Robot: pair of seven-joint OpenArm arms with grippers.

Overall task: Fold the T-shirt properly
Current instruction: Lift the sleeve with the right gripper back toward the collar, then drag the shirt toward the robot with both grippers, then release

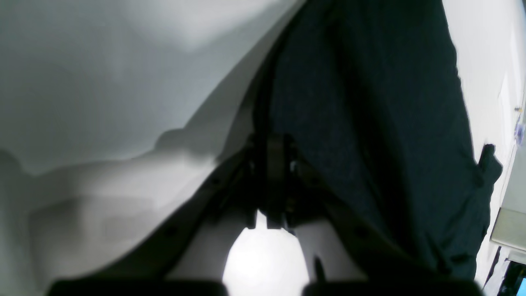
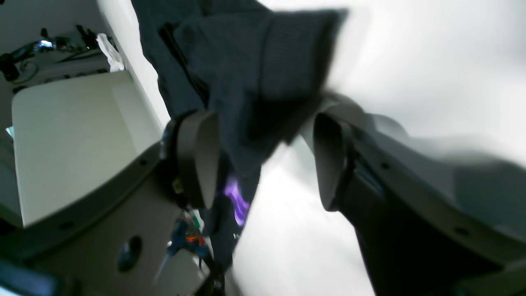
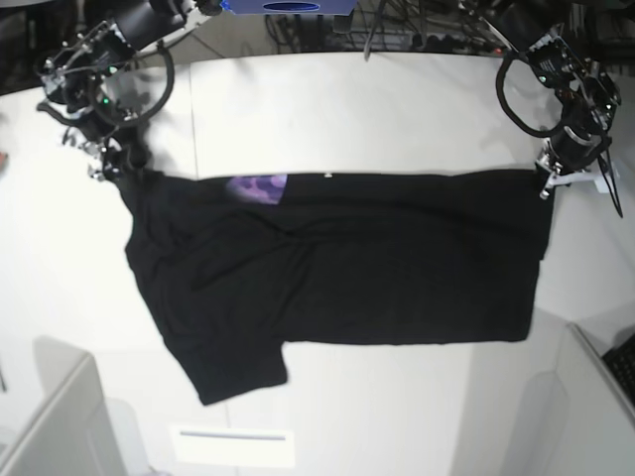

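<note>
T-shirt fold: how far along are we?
Done: the T-shirt lies spread on the table, far edge turned so a purple print patch shows. In hand: the left gripper is shut on one far corner; the right gripper is open around the other, cloth between its fingers. Left: the sleeve sticks out unfolded; no compact fold.

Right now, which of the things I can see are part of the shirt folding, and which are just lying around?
Part of the job:
- T-shirt, black, spread on the white table
- left hand, pinched on one corner
- right hand, at the opposite corner, fingers apart around the cloth

Just lying about:
- white card at the table's near edge
- cables behind the table
</note>
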